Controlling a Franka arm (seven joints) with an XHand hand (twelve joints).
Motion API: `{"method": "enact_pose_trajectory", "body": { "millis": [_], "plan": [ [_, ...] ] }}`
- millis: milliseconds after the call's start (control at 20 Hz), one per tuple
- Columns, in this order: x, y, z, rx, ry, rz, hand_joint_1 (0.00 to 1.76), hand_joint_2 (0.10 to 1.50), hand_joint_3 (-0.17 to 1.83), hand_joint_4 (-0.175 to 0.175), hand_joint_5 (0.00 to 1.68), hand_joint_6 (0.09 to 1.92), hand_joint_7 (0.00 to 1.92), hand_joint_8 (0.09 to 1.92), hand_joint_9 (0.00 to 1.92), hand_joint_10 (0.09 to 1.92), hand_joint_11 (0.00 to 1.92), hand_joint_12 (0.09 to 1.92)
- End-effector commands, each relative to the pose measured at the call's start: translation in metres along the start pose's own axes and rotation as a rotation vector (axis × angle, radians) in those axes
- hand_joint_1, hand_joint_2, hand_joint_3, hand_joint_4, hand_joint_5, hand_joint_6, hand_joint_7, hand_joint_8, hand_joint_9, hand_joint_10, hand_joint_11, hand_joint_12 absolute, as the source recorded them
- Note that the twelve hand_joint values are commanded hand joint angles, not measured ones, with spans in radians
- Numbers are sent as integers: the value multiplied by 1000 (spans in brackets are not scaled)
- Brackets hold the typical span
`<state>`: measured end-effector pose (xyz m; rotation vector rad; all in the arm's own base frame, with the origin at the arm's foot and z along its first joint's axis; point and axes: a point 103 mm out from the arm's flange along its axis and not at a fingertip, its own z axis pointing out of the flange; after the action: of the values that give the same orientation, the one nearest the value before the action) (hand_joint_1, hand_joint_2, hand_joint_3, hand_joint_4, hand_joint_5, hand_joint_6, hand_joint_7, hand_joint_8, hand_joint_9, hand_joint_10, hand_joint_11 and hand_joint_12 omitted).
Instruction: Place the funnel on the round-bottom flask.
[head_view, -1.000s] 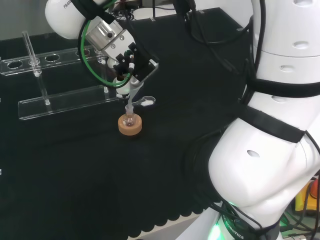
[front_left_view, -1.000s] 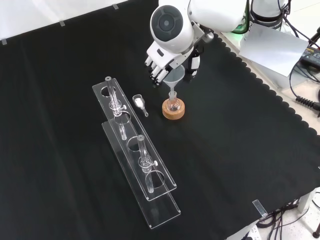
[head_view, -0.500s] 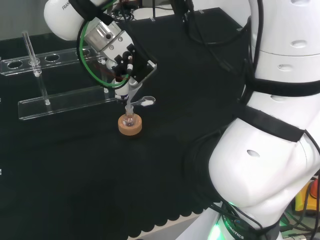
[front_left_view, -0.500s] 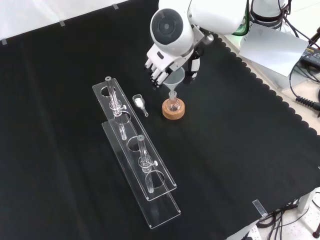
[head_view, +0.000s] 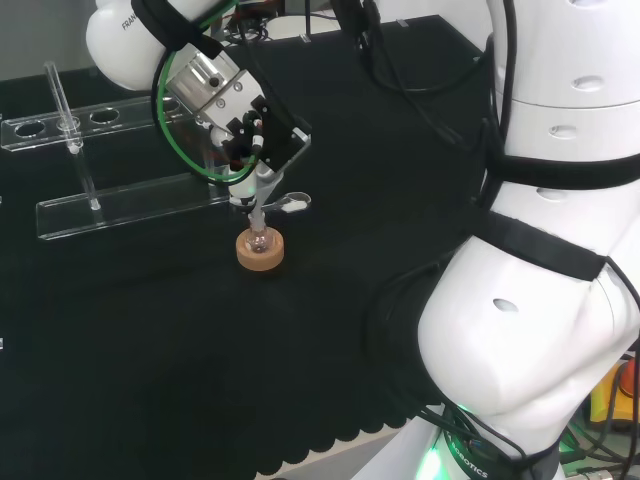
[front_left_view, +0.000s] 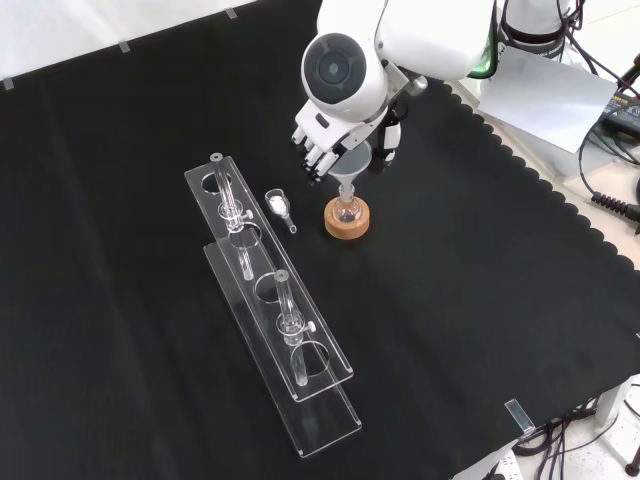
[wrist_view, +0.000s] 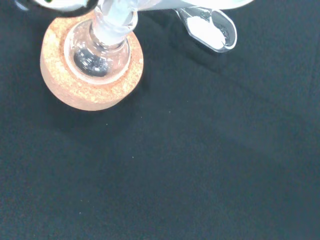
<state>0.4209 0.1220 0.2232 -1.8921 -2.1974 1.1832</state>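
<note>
While a small scoop (front_left_view: 279, 207) lies left of the cork stand (front_left_view: 346, 221) in the front view, the hand (front_left_view: 330, 143) grips the clear funnel (front_left_view: 351, 165), its stem in the flask (wrist_view: 99, 51) neck.

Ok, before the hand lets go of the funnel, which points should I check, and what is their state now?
1. Small clear round-bottom flask sits in the cork ring stand: ok.
2. Clear funnel stem reaches into the flask neck: ok.
3. Funnel stands straight: not ok, it leans in the head view.
4. Black and white hand curled round the funnel cone: ok.
5. Small clear scoop with white powder lies apart from the stand: ok.
6. Funnel fully seated: cannot tell.
</note>
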Motion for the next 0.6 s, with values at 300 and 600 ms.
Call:
{"method": "enact_pose_trajectory", "body": {
  "millis": [300, 600],
  "plan": [
    [-1, -1, 1, 18, 11, 8, 799, 749, 674, -49, 469, 549, 521, 722, 903, 484, 524, 1279],
    [-6, -4, 2, 27, 14, 4, 630, 699, 545, -61, 385, 269, 403, 758, 802, 564, 459, 1311]
  ]
}}
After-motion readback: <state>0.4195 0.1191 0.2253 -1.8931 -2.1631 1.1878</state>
